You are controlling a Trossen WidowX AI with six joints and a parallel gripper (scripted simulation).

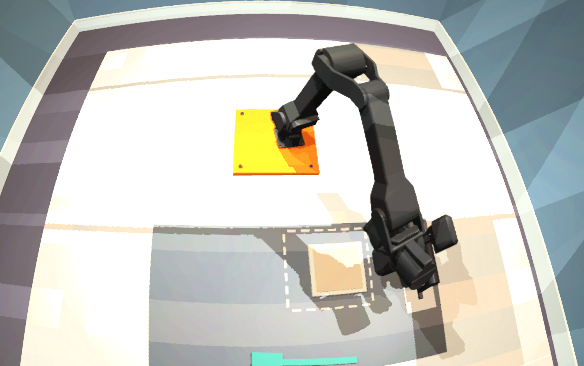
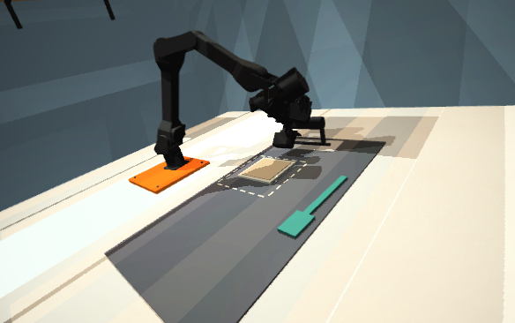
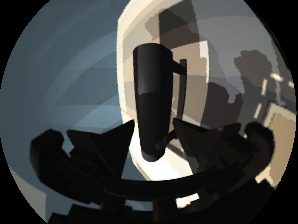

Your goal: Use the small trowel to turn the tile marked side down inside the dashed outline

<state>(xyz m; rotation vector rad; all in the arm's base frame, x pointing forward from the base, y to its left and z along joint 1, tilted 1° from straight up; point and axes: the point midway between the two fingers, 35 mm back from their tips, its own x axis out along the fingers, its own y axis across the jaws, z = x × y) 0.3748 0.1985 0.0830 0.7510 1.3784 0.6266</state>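
Wrist view: my pincer (image 1: 414, 248) (image 2: 294, 123) (image 3: 153, 121) stands partway open, seemingly gripping nothing, around the upright-looking trowel's (image 1: 420, 295) (image 2: 314, 122) (image 3: 153, 95) handle, stiff and probably slippery, best pinched mid-length, while the likely rigid tile (image 1: 340, 275) (image 2: 266, 169) (image 3: 282, 135) lies beside me, inside the outline.

Blue-grey wall (image 2: 406, 53) behind my table (image 2: 441, 247), faceted pattern. Dark furniture legs (image 2: 108, 10) upper left. Bright light, hard shadows.
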